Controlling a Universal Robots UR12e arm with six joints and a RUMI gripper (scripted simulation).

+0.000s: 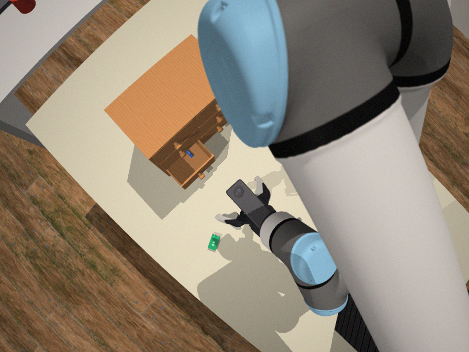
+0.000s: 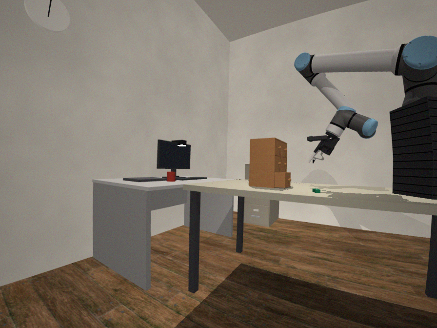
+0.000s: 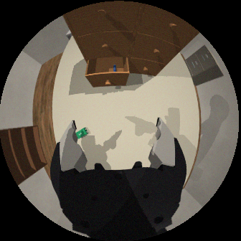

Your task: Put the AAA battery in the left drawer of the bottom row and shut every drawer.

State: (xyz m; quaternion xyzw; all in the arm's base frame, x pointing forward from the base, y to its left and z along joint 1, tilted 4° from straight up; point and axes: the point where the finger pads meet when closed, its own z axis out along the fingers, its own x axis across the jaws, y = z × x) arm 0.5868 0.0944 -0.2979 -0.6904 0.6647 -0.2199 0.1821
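Observation:
The wooden chest (image 1: 160,100) stands upright on the beige table; it also shows in the side view (image 2: 267,162) and the wrist view (image 3: 133,36). Its bottom-left drawer (image 1: 191,163) (image 3: 107,69) is pulled out. A small blue AAA battery (image 1: 189,153) lies inside that drawer, also seen in the wrist view (image 3: 114,67). My gripper (image 1: 239,201) (image 2: 316,156) is open and empty, hanging in the air well in front of the chest, fingers spread wide (image 3: 116,125).
A small green block (image 1: 213,241) (image 3: 81,133) lies on the table near my left finger. The other drawers look shut. A grey desk with a monitor (image 2: 173,155) and a red cup (image 2: 171,175) stands beyond the table. The table edge runs close to the green block.

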